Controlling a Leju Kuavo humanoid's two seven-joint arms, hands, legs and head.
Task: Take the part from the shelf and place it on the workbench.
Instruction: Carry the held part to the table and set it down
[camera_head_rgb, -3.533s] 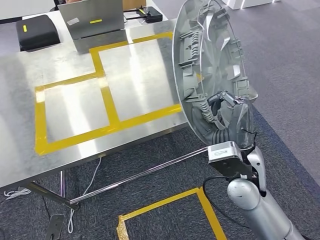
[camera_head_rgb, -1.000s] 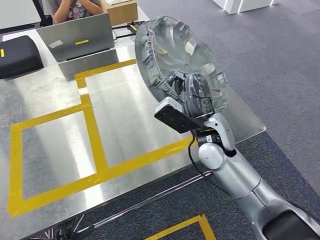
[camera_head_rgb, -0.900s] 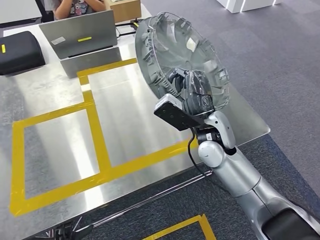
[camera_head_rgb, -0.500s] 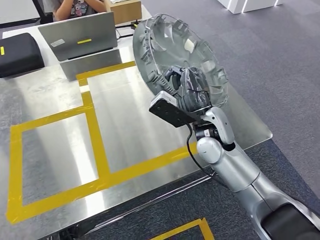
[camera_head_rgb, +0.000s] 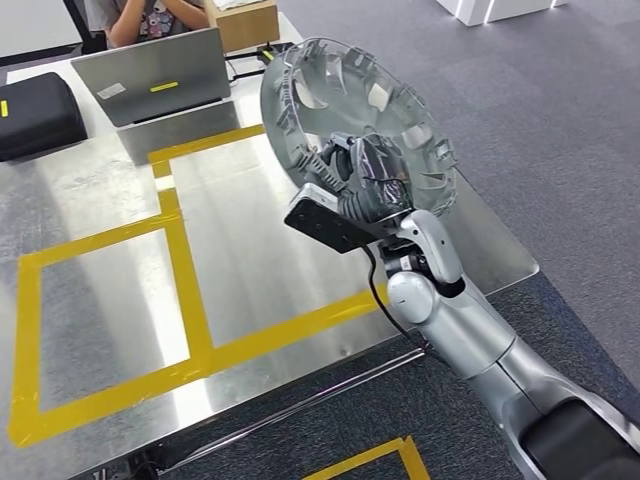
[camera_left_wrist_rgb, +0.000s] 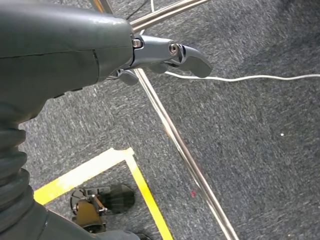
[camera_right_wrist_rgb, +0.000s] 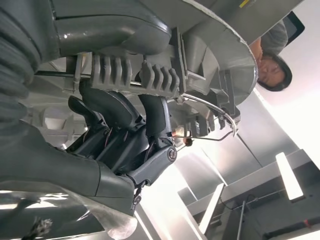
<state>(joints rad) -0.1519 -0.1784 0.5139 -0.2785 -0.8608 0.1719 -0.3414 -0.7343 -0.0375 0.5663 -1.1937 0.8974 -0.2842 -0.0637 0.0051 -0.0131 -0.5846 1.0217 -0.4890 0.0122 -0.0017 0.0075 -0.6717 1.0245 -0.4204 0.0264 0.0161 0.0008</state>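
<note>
Wheel cover (camera_head_rgb: 355, 110) gripped at its near rim by right hand (camera_head_rgb: 370, 185), fingers (camera_right_wrist_rgb: 113, 112) curled through the ribs. Tilted above the tabletop (camera_head_rgb: 249, 240), upper centre of frame, over the right taped square. Left hand (camera_left_wrist_rgb: 113, 55) hanging low, fingers loosely straight, holding nothing.

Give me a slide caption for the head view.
Right hand holds the grey wheel cover tilted above the steel workbench.

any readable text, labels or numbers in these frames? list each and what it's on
None can be read.
White sticker on the grey laptop lid: too small to read.
Yellow strip on the same lid: no text.
Yellow tag on the black case: no text.
Wheel cover held by the right hand: no marking legible.
</note>
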